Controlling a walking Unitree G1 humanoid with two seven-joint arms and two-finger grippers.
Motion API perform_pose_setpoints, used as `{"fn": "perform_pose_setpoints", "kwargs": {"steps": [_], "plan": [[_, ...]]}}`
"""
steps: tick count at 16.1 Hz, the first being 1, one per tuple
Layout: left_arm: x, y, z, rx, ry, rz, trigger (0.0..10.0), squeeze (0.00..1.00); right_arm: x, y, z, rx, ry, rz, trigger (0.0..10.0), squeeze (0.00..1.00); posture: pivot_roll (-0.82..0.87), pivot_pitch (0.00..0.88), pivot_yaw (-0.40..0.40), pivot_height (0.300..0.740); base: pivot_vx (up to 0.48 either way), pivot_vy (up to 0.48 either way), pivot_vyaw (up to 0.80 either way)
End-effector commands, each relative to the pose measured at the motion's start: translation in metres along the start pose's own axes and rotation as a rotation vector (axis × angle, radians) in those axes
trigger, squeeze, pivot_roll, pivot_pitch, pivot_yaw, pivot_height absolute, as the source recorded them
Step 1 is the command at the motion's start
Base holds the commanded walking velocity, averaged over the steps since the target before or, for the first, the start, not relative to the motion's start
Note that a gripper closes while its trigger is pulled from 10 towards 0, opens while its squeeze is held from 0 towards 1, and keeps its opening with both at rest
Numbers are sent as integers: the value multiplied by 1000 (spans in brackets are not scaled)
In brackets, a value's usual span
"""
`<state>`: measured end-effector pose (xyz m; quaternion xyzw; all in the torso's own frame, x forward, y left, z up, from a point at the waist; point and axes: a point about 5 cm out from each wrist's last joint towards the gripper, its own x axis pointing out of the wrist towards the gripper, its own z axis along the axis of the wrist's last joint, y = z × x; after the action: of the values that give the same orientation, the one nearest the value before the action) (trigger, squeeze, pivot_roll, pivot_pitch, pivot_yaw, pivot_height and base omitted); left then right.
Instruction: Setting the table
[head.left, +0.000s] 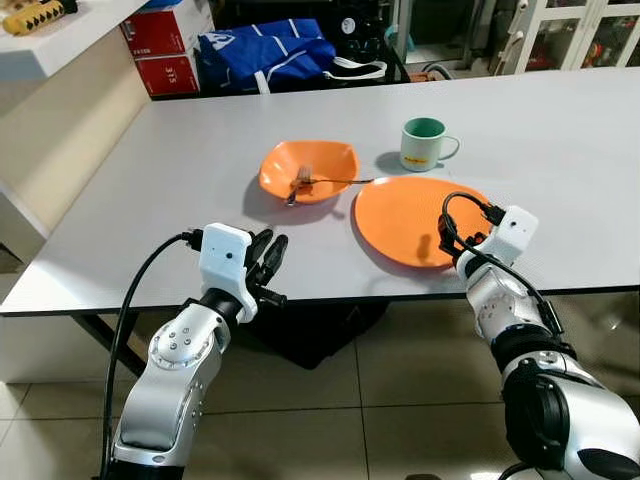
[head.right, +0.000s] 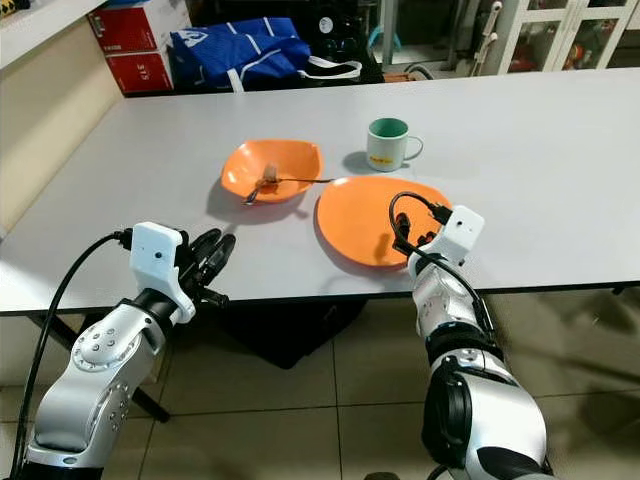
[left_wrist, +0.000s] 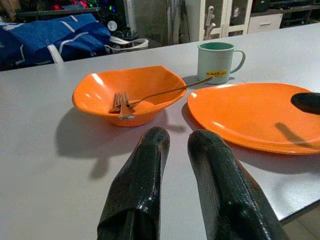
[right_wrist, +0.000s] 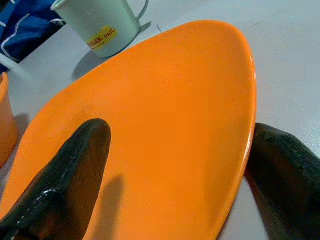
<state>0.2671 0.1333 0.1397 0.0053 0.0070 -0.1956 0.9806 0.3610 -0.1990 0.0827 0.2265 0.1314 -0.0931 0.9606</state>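
Right gripper (right_wrist: 175, 170) spread wide astride orange plate (head.left: 405, 215) rim, one finger above. Left gripper (left_wrist: 177, 187) narrow, empty, over counter (head.left: 180, 200) edge. Fork (left_wrist: 150, 96) in bowl (head.left: 308, 168).

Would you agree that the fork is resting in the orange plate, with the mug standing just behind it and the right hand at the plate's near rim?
Not quite: the fork rests in the orange bowl, its handle sticking out over the near rim, as the left wrist view shows. The rest holds: the right hand straddles the near rim of the orange plate.
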Motion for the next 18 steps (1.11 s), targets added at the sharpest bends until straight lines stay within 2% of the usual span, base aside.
{"fn": "perform_pose_setpoints", "kwargs": {"steps": [1, 5, 8, 12, 18], "plan": [[-2, 3, 2, 4, -3, 11, 10000, 0, -10, -20, -39, 19, 172, -73, 10000, 0, -195, 38, 137, 740, 0, 0, 0], [-2, 2, 2, 0, -4, 13, 10000, 0, -18, -37, -32, -46, 158, -78, 10000, 0, -209, 42, 132, 740, 0, 0, 0], [0, 1, 1, -3, -6, 8, 10000, 0, -34, -49, -31, -97, 138, -85, 10000, 0, -219, 44, 132, 740, 0, 0, 0], [2, 0, 1, -4, -5, -2, 10000, 0, -49, -53, -29, -122, 133, -90, 10000, 0, -246, 44, 136, 740, 0, 0, 0], [3, 1, 0, -3, -3, -4, 10000, 0, -82, -50, -28, -188, 145, -90, 10000, 0, -260, 46, 137, 740, 0, 0, 0]]}}
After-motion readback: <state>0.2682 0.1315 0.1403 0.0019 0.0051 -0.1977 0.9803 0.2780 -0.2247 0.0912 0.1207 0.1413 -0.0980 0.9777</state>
